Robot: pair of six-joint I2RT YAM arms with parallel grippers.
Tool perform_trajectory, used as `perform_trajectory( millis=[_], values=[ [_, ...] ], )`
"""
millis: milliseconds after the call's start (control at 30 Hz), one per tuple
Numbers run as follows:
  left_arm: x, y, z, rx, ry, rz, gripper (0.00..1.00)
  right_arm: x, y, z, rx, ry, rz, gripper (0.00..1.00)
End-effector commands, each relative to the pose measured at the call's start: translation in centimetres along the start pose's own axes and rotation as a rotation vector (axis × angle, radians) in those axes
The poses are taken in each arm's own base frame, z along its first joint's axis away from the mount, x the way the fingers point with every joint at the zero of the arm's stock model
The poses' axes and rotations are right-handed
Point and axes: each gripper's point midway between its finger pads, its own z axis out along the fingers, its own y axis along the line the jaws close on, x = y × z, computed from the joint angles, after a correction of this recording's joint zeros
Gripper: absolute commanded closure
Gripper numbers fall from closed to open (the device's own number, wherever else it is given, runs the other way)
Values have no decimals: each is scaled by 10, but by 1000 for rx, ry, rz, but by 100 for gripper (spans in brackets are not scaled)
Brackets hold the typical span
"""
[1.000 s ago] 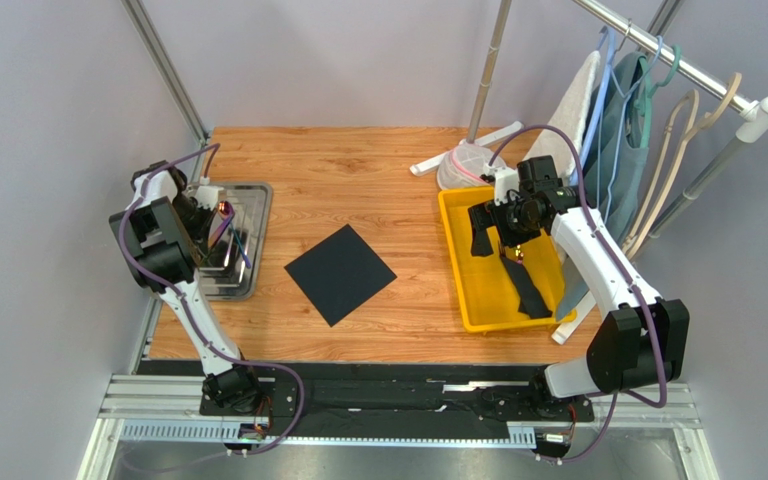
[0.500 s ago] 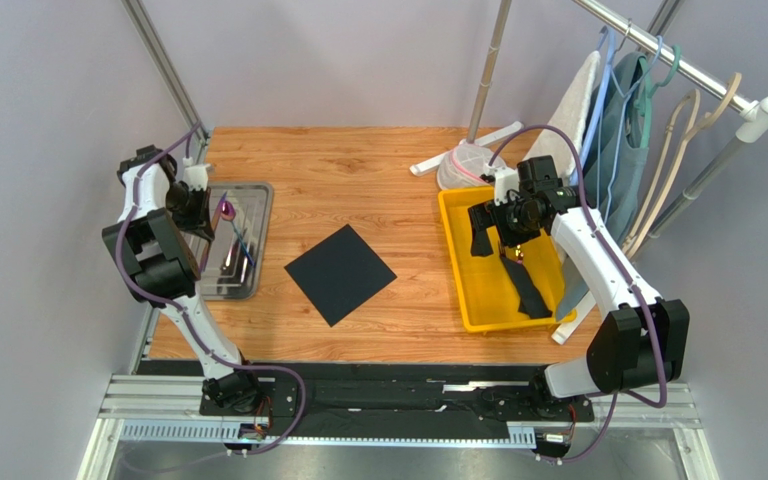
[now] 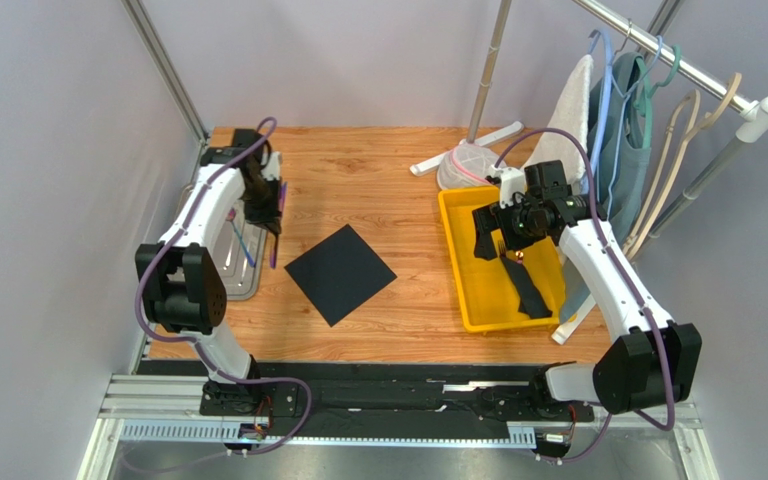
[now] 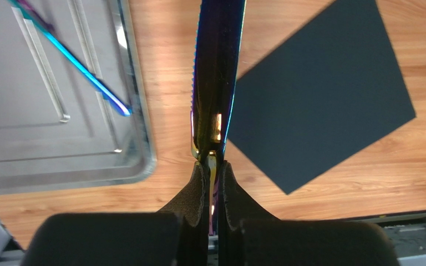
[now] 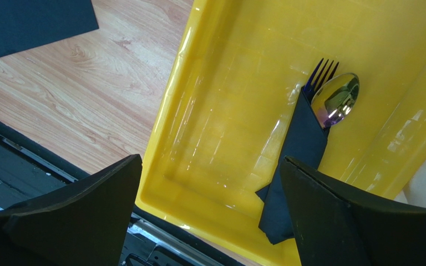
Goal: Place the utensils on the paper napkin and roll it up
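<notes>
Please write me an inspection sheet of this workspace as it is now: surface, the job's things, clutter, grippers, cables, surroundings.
Surface: wooden table; no spill seen.
Job's things: napkin flat, nothing on it; held utensil between tray and napkin; second utensil in the tray.
Clutter: yellow bin with a rolled bundle, fork and spoon sticking out.
Grippers: left gripper shut on the held utensil; right gripper open above the bin.
Cables: purple cable along each arm, clear of the napkin.
Surroundings: clothes rail with hangers on the right.
</notes>
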Motion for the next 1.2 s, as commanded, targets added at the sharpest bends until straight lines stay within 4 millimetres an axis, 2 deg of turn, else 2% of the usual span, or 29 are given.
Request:
perform_trajectory(
  millis=[0, 33, 233, 333, 400, 500, 533, 667, 733, 1167],
  values=[
    [14, -32, -3, -67, -15, -108, 100, 5, 3, -11, 19, -30, -19, 0],
    [13, -48, -1, -72, -45, -95, 100, 6, 3, -11, 17, -32, -18, 0],
    [26, -95, 14, -1, -31, -106, 100, 9, 6, -8, 1, -26, -6, 0],
    [37, -113, 33, 40, 53, -172, 100, 6, 5, -9, 5, -33, -7, 0],
    [34, -122, 36, 30, 39, -138, 100, 4, 6, -9, 0, -33, -3, 0],
    [39, -134, 51, 37, 68, -73, 100, 1, 9, -10, -17, -41, 6, 0],
    [40, -134, 59, 14, 82, -55, 100, 0, 10, -9, -21, -43, 7, 0],
    [45, -134, 73, -21, 90, 13, 100, 0, 8, -8, -16, -36, 11, 0],
    [44, -125, 79, -68, 84, 31, 100, 1, 9, -7, -20, -36, 11, 0],
    [32, -129, 98, -85, 99, 115, 100, 3, 10, -5, -25, -24, 25, 0]
  ],
)
